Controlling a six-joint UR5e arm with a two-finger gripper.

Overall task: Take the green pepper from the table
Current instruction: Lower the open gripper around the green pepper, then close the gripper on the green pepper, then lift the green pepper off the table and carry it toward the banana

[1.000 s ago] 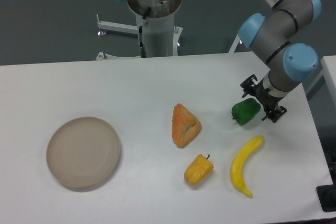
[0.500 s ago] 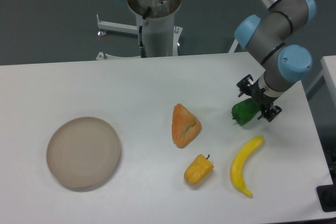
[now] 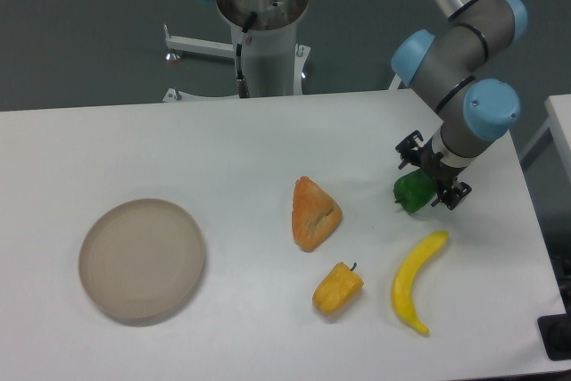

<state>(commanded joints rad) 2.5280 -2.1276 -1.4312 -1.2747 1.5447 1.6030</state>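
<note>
1. the black two-finger gripper (image 3: 432, 178) has shifted left and slightly down over the last second; it now sits directly over the small glossy green pepper (image 3: 411, 193), covering its right part.
2. fingers are open and not pinching the pepper, but whether they are already around it or still above it cannot be told from this view.
3. the pepper has barely moved and looks to be on the large flat white table (image 3: 223, 149), right side, above the long yellow banana (image 3: 417, 280). judgement: alignment done, closing and lifting remain, after any lowering still needed.
4. no brands, labels or readable writing visible.
</note>
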